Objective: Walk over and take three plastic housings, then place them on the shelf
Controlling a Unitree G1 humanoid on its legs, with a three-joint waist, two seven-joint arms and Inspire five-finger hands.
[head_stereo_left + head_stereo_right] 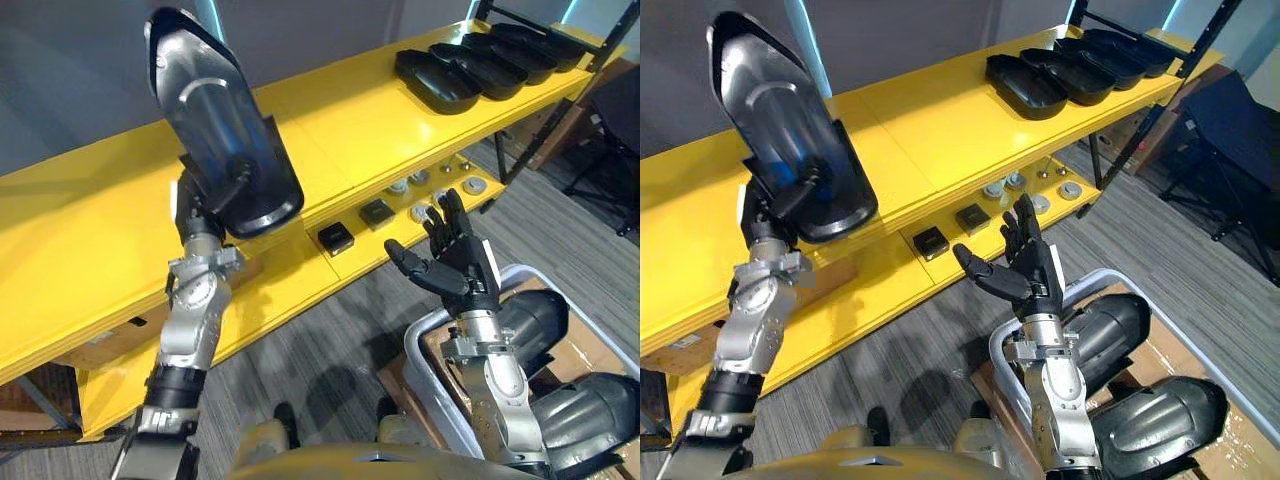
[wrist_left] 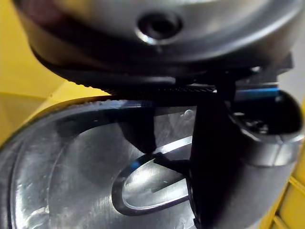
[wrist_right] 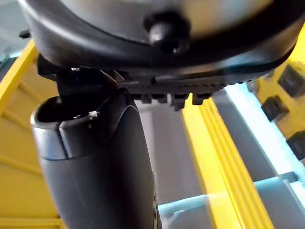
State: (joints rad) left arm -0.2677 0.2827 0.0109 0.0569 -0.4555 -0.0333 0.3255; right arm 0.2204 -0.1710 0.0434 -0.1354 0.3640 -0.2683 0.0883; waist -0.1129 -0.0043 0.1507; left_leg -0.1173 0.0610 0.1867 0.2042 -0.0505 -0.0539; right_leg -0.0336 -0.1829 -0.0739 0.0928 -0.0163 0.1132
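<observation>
Left hand [image 1: 203, 212] clamped on the lower end of one dark plastic housing [image 1: 215, 120]; the housing is held up on end, tilted, in the air in front of the yellow shelf [image 1: 350, 110], touching no board; in the left wrist view the thumb [image 2: 224, 157] presses on the housing's glossy face [image 2: 71, 181]; right hand [image 1: 460, 265] holds nothing, palm raised, fingers straight and spread apart, hovering by the far left edge of a pale bin [image 1: 425, 350]; in the right wrist view its thumb [image 3: 95, 157] stands out free, yellow shelf edges past it; two more dark housings in the bin [image 1: 530, 315], [image 1: 590, 415], lying side by side, brown cardboard [image 1: 585, 355] showing between them; a row of housings [image 1: 490, 55] lies overlapping on the top shelf board at the far right end, well apart from the held one; lower shelf board carries two small black square blocks [image 1: 336, 238], [image 1: 376, 212] and several round metal parts [image 1: 420, 180] beyond them; grey carpet floor [image 1: 330, 340] below.
</observation>
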